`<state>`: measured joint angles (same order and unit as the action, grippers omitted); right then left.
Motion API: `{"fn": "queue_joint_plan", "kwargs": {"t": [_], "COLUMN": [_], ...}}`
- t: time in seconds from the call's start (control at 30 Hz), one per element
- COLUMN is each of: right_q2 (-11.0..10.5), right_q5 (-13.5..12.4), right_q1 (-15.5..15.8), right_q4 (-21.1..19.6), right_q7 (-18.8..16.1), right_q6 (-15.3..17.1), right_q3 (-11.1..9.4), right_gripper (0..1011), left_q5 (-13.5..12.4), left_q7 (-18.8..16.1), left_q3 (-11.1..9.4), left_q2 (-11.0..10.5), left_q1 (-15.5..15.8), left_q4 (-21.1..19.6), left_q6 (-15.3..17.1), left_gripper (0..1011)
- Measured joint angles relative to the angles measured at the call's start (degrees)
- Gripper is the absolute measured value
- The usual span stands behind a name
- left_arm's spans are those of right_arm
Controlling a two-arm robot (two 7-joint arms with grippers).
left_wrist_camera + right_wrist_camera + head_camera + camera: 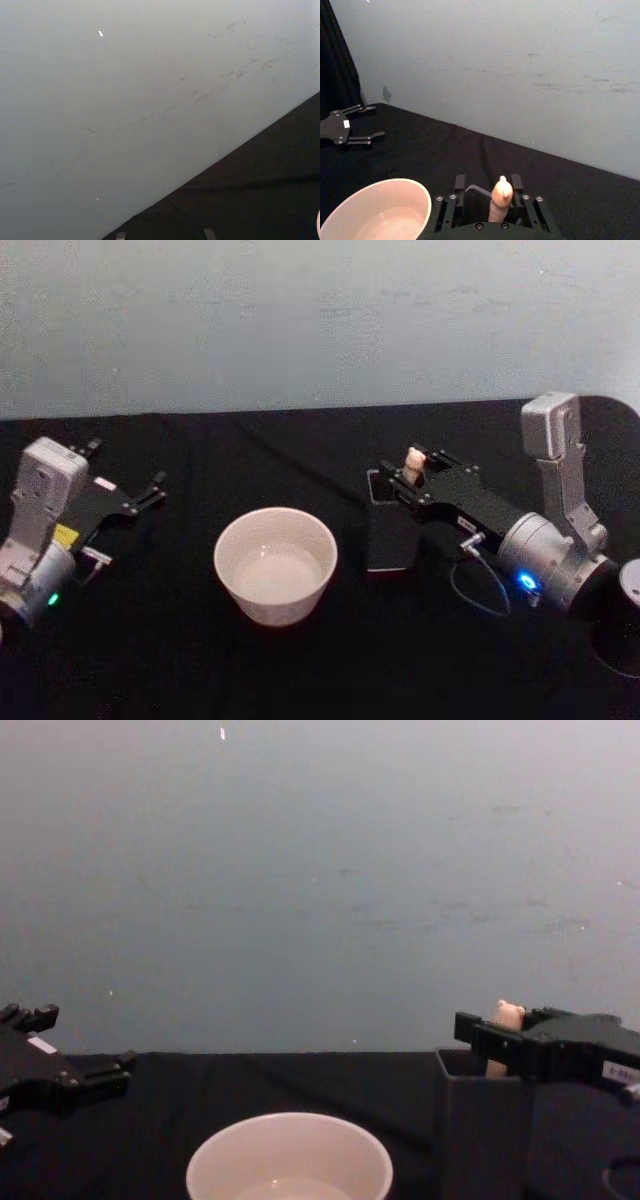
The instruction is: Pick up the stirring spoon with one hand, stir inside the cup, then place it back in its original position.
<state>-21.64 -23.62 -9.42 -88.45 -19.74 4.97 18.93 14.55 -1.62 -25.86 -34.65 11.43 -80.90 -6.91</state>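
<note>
In the dark grey square holder [390, 530], right of the cream cup [276, 563], stands the stirring spoon [412, 466]. The right gripper [405, 480] is releasing its beige handle. The spoon is probably light, stiff and slim; lift vertically. The left gripper [140, 495] is parked, fingers spread.

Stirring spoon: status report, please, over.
Right end effector around the stirring spoon, inside the holder. Left end effector open, idle. Cup unobstructed.

Looks like a lab test bench: black cloth on the table [300, 670], bare scuffed grey wall [320, 870] behind.
</note>
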Motion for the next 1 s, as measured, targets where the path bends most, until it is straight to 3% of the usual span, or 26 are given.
{"fn": "queue_joint_plan", "kwargs": {"t": [0.53, 0.7, 0.83, 0.93, 1.0], "right_q2": [0.0, 0.04, 0.14, 0.52, 1.34], "right_q5": [-0.03, -0.07, -0.21, -0.05, 1.12], "right_q1": [0.0, -0.01, -0.21, -0.55, -0.82], "right_q4": [-0.03, -0.04, -0.84, -1.73, -2.0], "right_q7": [0.0, -0.07, -0.15, 0.79, 3.37], "right_q6": [-0.05, -0.37, -2.52, -5.14, -7.3], "right_q3": [-0.02, -0.16, -1.25, -2.86, -4.91], "right_gripper": [997, 1000, 1000, 1000, 1000], "left_q5": [0.0, 0.0, 0.0, 0.0, 0.0], "left_q7": [0.0, 0.0, 0.0, 0.0, 0.0], "left_q3": [0.0, 0.0, 0.0, 0.0, 0.0], "left_q2": [0.0, 0.0, 0.0, 0.0, 0.0], "left_q1": [0.01, 0.0, 0.0, 0.0, 0.0], "left_q4": [0.0, 0.0, 0.0, 0.0, 0.0], "left_q6": [0.0, 0.0, 0.0, 0.0, 0.0], "left_gripper": [1001, 1001, 1001, 1001, 1001]}}
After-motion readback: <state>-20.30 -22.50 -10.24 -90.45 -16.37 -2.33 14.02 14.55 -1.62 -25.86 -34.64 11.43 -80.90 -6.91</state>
